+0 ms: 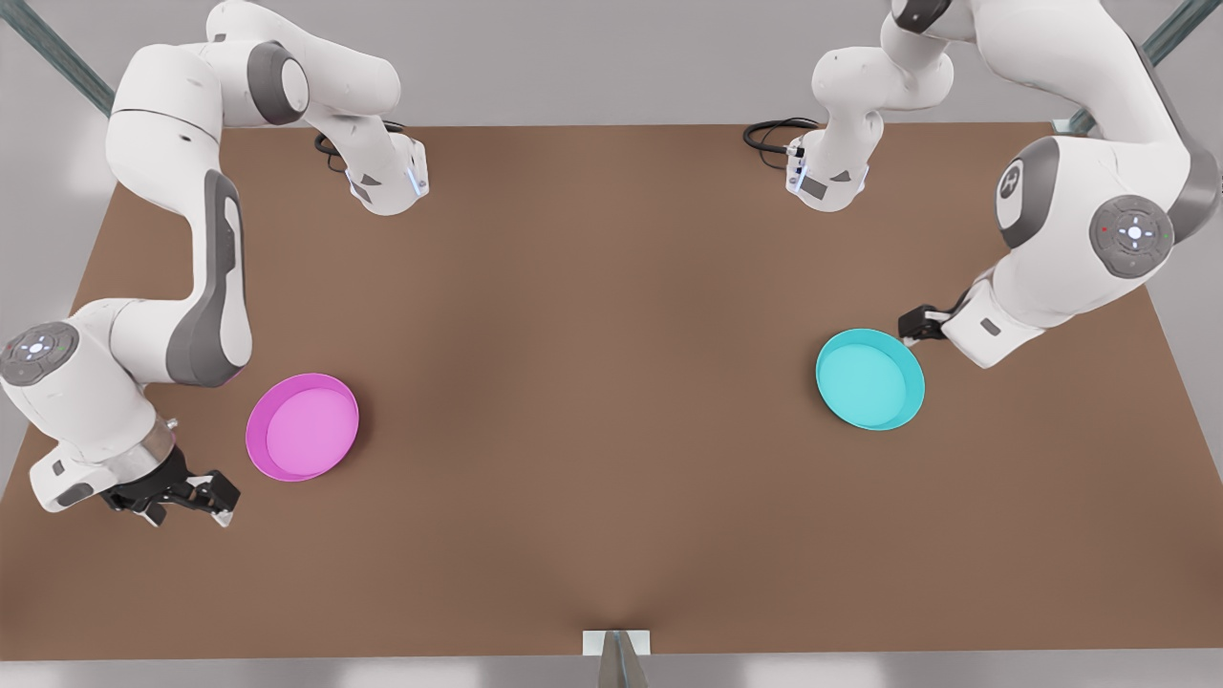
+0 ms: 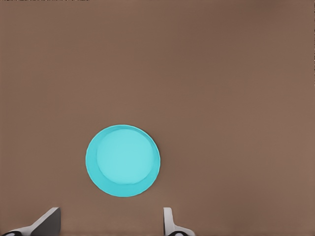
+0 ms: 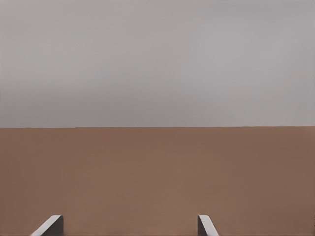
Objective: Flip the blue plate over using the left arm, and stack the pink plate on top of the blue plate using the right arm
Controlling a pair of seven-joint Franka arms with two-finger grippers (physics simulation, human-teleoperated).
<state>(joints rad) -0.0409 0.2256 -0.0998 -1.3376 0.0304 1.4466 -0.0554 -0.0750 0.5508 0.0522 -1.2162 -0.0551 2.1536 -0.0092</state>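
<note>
The brown surface (image 1: pixel 611 430) carried both plates. The pink plate (image 1: pixel 302 426) lay at the front view's lower left, rim up. The blue plate (image 1: pixel 869 378) lay at the right, rim up. The left gripper (image 1: pixel 912 327) was just beside its upper right edge, jaws apart. The right gripper (image 1: pixel 215 497) hovered at the lower left, near the pink plate, jaws apart.

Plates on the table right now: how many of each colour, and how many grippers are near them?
Blue plate: 1, with the left gripper at its rim, open.
Pink plate: 1, with the right gripper beside it, open and apart from it.
Grippers: 2
Total: 2 plates, 2 grippers, 4 things.
</note>
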